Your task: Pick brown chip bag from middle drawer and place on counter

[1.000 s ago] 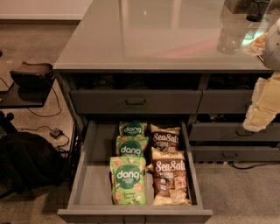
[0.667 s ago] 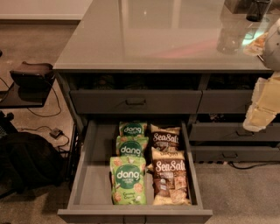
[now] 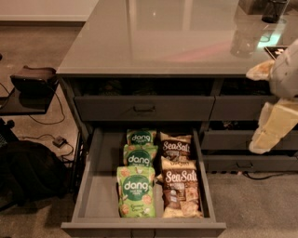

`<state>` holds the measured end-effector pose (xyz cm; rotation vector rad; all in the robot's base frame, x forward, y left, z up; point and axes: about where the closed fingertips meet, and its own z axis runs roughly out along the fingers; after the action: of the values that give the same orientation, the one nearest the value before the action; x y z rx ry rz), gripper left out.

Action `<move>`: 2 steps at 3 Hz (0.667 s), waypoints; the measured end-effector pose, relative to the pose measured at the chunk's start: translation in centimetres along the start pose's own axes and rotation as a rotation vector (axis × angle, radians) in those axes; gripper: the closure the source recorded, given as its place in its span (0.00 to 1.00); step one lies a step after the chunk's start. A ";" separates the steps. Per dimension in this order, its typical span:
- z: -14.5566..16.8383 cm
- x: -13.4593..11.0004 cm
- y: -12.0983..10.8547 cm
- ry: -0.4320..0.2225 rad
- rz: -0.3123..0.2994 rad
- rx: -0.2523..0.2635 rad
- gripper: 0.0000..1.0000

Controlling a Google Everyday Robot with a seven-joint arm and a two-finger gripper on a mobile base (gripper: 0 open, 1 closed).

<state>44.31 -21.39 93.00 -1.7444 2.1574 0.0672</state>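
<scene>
The middle drawer (image 3: 95,186) is pulled open below the counter (image 3: 163,37). In it, two brown "Sea Salt" chip bags lie in the right row, one in front (image 3: 180,193) and one behind it (image 3: 175,148). Three green "dang" bags (image 3: 136,190) lie in the left row. My gripper (image 3: 272,132), cream-coloured, hangs at the right edge of the view. It is beside the counter's front edge, above and to the right of the drawer, apart from the bags.
A clear bottle (image 3: 244,39), a dark cup (image 3: 272,9) and a phone-like object (image 3: 274,50) stand on the counter's far right. Closed drawers with bar handles (image 3: 144,109) sit above and to the right (image 3: 242,165). A black stand (image 3: 32,81) and black bag (image 3: 28,172) are on the left.
</scene>
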 end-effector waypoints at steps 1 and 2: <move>7.3 -1.1 1.2 -0.120 -0.026 -0.086 0.00; 14.8 -1.4 1.4 -0.140 -0.045 -0.136 0.00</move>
<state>46.85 -15.85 79.39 -1.8032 2.0548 0.3219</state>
